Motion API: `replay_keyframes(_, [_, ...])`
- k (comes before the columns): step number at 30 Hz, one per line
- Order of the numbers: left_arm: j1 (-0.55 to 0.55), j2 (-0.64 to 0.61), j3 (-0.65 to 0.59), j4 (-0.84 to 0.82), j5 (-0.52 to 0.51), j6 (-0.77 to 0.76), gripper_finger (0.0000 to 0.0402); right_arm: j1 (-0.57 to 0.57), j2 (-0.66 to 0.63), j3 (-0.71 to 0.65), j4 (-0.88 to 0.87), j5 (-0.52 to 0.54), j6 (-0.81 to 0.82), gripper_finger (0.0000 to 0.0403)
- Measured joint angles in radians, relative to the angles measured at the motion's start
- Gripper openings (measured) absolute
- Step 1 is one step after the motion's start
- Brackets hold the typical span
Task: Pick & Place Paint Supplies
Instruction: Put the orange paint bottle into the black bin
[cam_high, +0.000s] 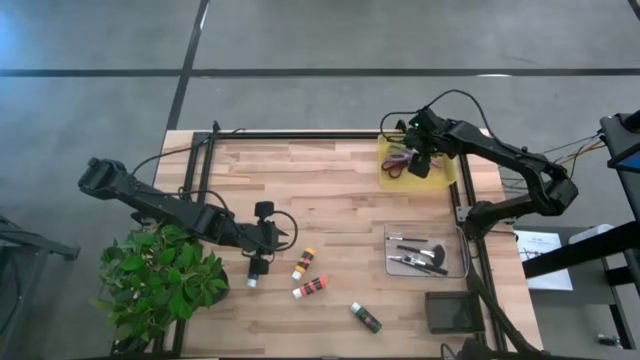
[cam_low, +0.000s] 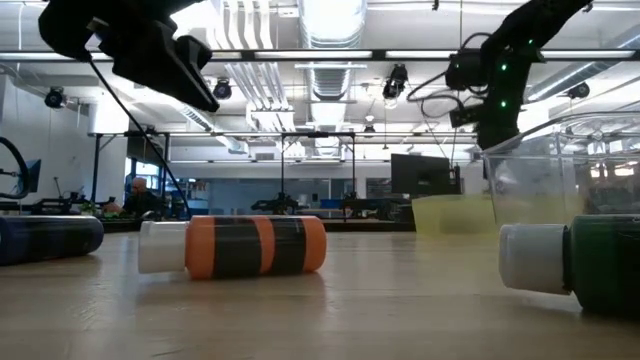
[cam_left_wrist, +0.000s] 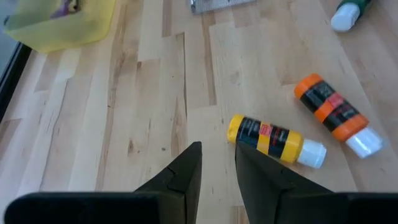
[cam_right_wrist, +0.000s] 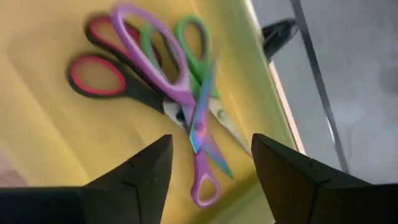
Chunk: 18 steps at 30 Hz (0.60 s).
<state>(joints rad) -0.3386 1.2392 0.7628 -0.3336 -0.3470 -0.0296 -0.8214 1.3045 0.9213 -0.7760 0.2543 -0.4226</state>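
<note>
Four paint tubes lie on their sides on the wooden table: purple (cam_high: 256, 271), yellow (cam_high: 303, 263), orange (cam_high: 310, 288) and green (cam_high: 366, 317). My left gripper (cam_high: 258, 243) hovers just on the far side of the purple tube, fingers (cam_left_wrist: 189, 165) a narrow gap apart, holding nothing. The yellow tube (cam_left_wrist: 273, 140) lies just ahead of it. Red, purple and green-handled scissors (cam_right_wrist: 168, 81) lie piled in the yellow bin (cam_high: 445, 172). My right gripper (cam_right_wrist: 211, 149) hangs open above them. Dark brushes (cam_high: 420, 255) lie in a clear tray (cam_high: 462, 265).
A leafy potted plant (cam_high: 160, 280) stands at the table's near left corner, beside the left arm. A deep see-through box (cam_high: 452, 312) lies near the clear tray. Bare wood (cam_high: 320, 190) stretches between the tubes and the yellow bin.
</note>
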Motion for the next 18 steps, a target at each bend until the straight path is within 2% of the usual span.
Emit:
replay_keyframes(8, [-0.003, 0.000, 0.000, -0.072, 0.003, -0.019, 0.0104, 0.086, -0.123, 0.076, -0.042, -0.209, 0.104, 0.0224])
replay_keyframes(12, [-0.003, 0.000, 0.000, -0.073, 0.050, -0.031, 0.0104, 0.172, -0.201, 0.106, -0.043, -0.317, 0.173, 0.0224])
replay_keyframes(18, [-0.005, 0.000, 0.000, -0.067, 0.091, -0.101, 0.0104, 0.368, -0.298, 0.119, -0.033, -0.337, 0.261, 0.0224])
